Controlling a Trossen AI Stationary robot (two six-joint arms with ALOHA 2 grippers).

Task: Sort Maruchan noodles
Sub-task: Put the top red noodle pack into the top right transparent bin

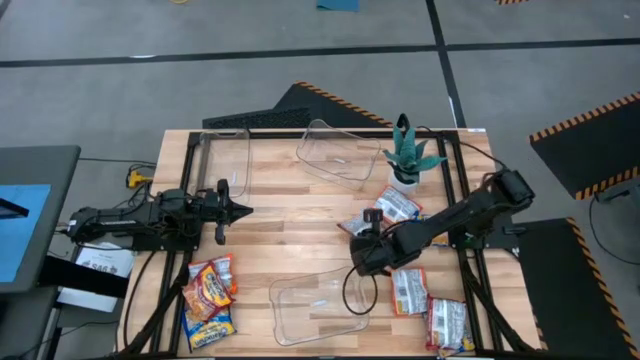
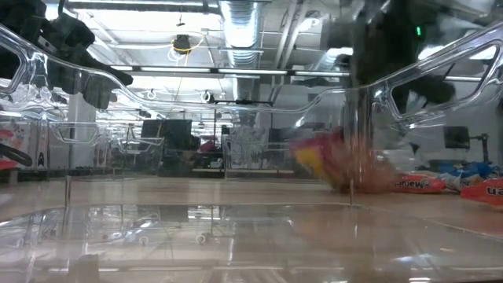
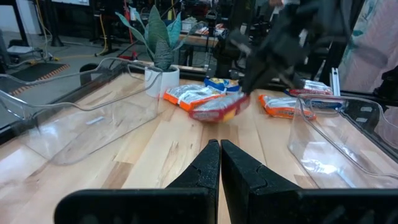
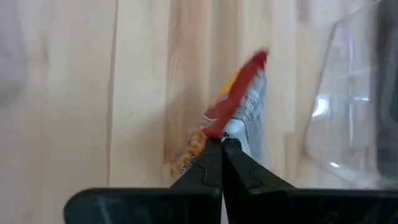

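Three clear plastic bins sit on my wooden table (image 1: 300,215): one at the far left (image 1: 225,155), one at the far centre (image 1: 340,152) and one at the near centre (image 1: 318,308).

My right gripper (image 1: 360,255) is over the table's middle right, just beyond the near bin's far right corner. Its fingers (image 4: 214,165) are pinched tight on the edge of a red-and-white Maruchan packet (image 4: 239,102), which hangs edge-on from the tips, lifted off the wood. From the left wrist camera the same packet shows as a blurred red-and-yellow shape below the right arm.

My left gripper (image 1: 240,210) waits at the left side, pointing right toward the centre and level with the far left bin's near end. Its fingers (image 3: 208,171) are pressed together and carry nothing.

Loose packets lie in two groups. Near the left front corner is a pile of orange and yellow-and-blue packets (image 1: 208,300). On the right side, red-and-white packets are spread out: one just in front of the potted plant (image 1: 398,206), one just right of the near bin (image 1: 410,292) and one at the near right corner (image 1: 446,325). The potted plant (image 1: 408,155) stands upright in a white pot at the far right.
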